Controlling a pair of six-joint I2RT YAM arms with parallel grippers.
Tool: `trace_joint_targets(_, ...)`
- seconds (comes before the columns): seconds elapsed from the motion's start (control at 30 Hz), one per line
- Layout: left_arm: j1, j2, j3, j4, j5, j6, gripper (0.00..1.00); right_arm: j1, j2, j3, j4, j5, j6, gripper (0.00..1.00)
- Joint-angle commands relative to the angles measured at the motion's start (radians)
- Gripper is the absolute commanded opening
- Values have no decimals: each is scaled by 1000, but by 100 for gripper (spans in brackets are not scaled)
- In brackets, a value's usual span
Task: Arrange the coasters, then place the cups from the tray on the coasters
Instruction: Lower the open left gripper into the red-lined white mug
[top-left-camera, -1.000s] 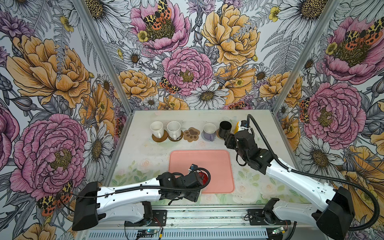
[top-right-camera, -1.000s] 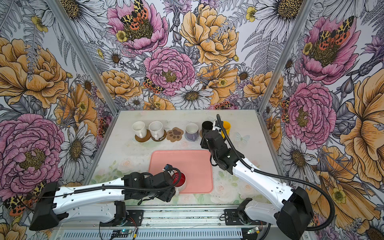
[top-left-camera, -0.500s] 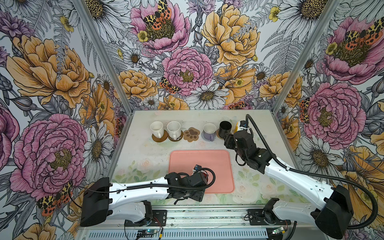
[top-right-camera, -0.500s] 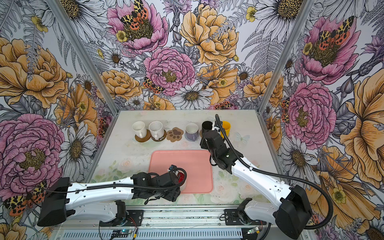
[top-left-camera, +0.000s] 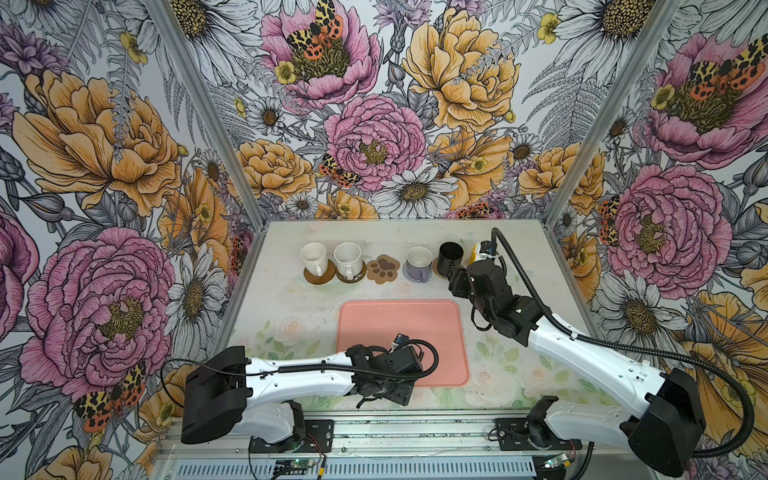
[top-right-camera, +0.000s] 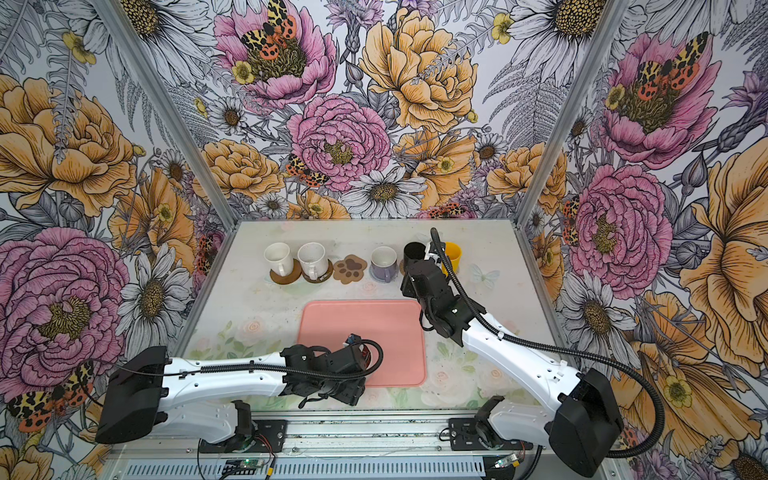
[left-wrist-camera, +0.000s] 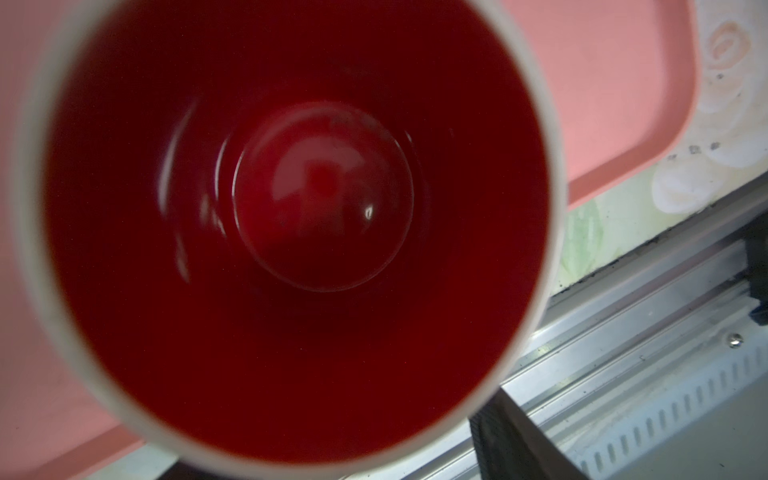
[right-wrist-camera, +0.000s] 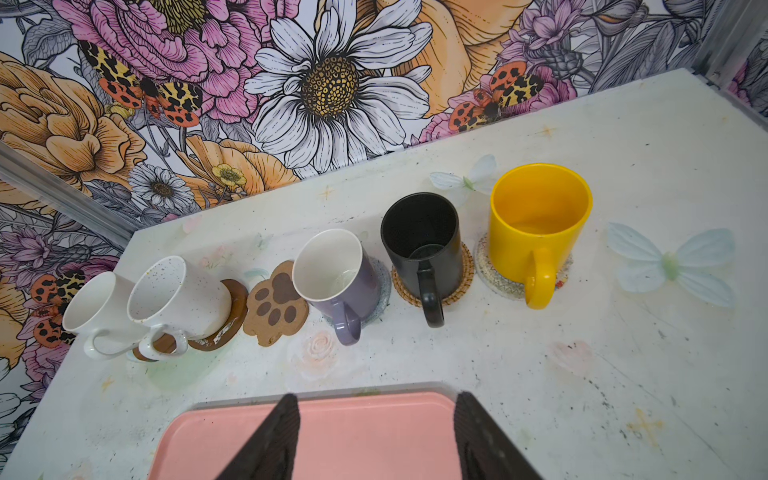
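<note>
1. Wallpaper of giant painted flowers boxes me in on three sides.
2. Pale, scuffed worktop, with the pink tray at its middle.
3. The last cup, the red-lined mug, is under my left hand at the tray's near edge. I cannot tell the grip. My right hand is apart and empty.
4. Next, I reckon, it goes to the paw coaster, the only bare one.

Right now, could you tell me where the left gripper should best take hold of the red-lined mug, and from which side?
Probably the wall at the rim, from straight above. In the left wrist view the red-lined mug faces mouth-up toward the camera, by the near edge of the tray, and no handle shows. So pinching the white rim, inside and outside, looks simplest.
</note>
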Motion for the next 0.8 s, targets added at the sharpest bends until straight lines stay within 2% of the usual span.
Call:
trace_joint_targets(0.0,-5,16,27,32,18,-7,72,-8,12,26,29,1,9,61)
trace_joint_targets(0.33,0,47,32,39,6,-13,65,-13,19,25,31,-5,11,62)
trace_joint_targets(0.77,44,21,-7,52,-56,-35,53,-20,27,24,32,-11,13,62)
